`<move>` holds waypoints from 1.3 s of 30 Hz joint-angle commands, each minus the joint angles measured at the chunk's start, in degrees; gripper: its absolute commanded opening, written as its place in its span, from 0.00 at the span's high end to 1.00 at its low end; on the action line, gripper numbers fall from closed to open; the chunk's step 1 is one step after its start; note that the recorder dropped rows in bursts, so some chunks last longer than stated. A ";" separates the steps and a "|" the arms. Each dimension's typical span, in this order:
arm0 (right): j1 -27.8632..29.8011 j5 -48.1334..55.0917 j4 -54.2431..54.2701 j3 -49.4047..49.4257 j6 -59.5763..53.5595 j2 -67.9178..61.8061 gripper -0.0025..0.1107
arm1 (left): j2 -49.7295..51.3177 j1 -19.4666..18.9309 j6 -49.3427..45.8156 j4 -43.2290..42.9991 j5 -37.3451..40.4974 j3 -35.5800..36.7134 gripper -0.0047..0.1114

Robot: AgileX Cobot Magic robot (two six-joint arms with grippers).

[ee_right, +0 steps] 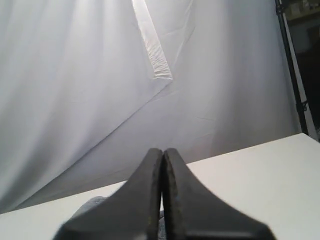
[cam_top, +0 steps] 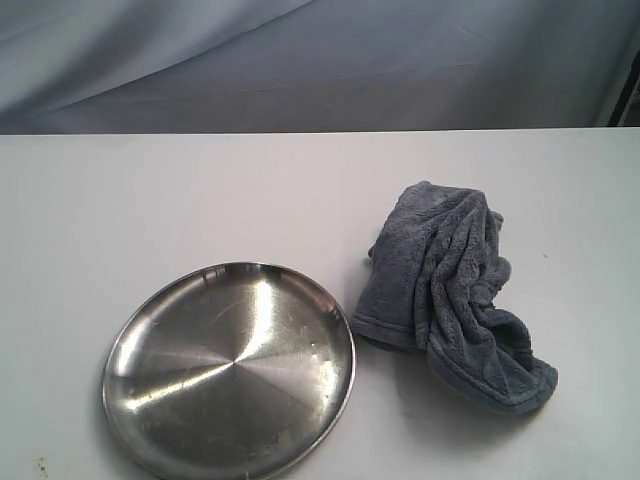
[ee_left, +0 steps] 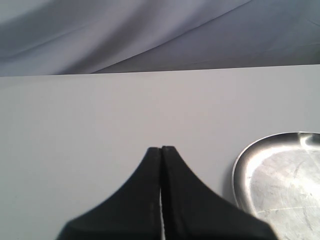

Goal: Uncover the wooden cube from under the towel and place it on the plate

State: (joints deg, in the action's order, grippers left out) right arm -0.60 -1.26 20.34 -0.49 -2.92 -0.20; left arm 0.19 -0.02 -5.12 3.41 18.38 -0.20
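A fluffy blue-grey towel (cam_top: 452,296) lies bunched on the white table, right of centre. The wooden cube is hidden; none of it shows. The round steel plate (cam_top: 228,372) sits at the front left, close to the towel's hem, with nothing on it. No arm appears in the exterior view. In the left wrist view my left gripper (ee_left: 161,148) is shut with nothing in it, above bare table, and the plate's rim (ee_left: 239,170) shows off to one side. In the right wrist view my right gripper (ee_right: 163,150) is shut with nothing in it; a bit of the towel (ee_right: 90,204) shows behind its fingers.
A grey-white cloth backdrop (cam_top: 320,60) hangs behind the table's far edge (cam_top: 320,132). A dark stand (ee_right: 292,75) rises at the backdrop's side in the right wrist view. Bare white tabletop (cam_top: 150,200) stretches behind the plate.
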 commanded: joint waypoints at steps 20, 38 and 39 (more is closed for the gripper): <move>-4.37 37.51 22.26 -35.64 -41.69 -43.88 0.98 | -0.19 -0.06 0.12 0.33 -0.64 0.20 0.96; -16.13 30.62 -1.73 -38.73 -18.96 -60.76 0.98 | -0.19 -0.06 0.12 0.33 -0.64 0.20 0.96; -16.77 30.17 -4.60 -39.00 -15.76 -61.14 0.98 | -0.19 -0.06 0.12 0.33 -0.64 0.20 0.96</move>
State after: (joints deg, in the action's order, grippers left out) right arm -16.06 29.62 23.55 -38.27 -27.44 -60.37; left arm 0.19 -0.02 -5.12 3.41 18.38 -0.20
